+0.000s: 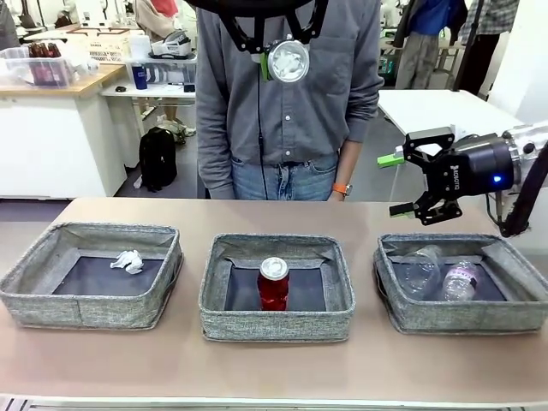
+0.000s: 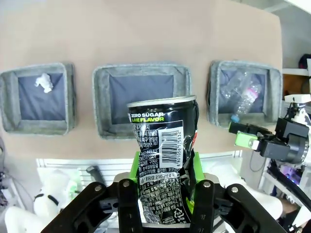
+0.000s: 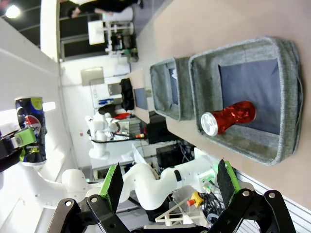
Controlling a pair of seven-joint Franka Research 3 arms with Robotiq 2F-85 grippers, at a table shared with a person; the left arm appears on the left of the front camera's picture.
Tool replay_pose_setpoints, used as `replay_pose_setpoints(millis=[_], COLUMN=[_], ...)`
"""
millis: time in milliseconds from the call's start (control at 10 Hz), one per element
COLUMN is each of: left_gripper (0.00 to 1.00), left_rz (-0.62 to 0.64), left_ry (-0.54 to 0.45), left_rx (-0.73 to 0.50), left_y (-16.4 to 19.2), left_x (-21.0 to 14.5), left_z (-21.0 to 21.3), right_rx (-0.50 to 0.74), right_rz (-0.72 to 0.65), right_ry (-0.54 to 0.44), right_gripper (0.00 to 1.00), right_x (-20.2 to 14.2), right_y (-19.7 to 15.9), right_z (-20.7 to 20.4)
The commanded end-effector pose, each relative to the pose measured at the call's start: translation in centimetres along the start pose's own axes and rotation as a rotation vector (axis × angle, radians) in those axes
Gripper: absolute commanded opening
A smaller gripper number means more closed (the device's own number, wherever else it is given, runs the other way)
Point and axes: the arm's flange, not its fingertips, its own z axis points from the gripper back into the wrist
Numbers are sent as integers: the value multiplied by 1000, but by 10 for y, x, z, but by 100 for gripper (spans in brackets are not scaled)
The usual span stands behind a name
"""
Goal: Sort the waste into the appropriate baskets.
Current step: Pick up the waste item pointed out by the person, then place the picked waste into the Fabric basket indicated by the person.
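The left gripper (image 2: 163,194) pinches a crushed black can (image 2: 163,160) high above the middle basket (image 1: 276,321), where a red can (image 1: 273,283) stands; dropped off-centre, it could bounce out. The right gripper (image 1: 409,182) hangs with jaws spread.

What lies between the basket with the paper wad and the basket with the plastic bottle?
The middle basket lies between the left basket with the paper wad and the right basket with the plastic bottle. A red soda can stands upright in it, as the front view shows.

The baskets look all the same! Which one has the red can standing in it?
The middle basket. The red can stands upright in it. The left basket holds a paper wad; the right basket holds clear plastic.
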Motion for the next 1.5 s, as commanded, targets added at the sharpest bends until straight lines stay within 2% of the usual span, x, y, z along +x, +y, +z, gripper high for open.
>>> replay_pose_setpoints(millis=[0, 1400], left_gripper=[41, 41], left_rz=[-4, -4], left_ry=[7, 7], left_rx=[-5, -5], left_y=[1, 1], left_x=[-1, -1], left_z=[2, 2], right_rx=[-7, -7], right_rz=[-16, -16], right_ry=[7, 7], right_gripper=[100, 100], right_x=[0, 0], right_y=[3, 3], right_z=[2, 2])
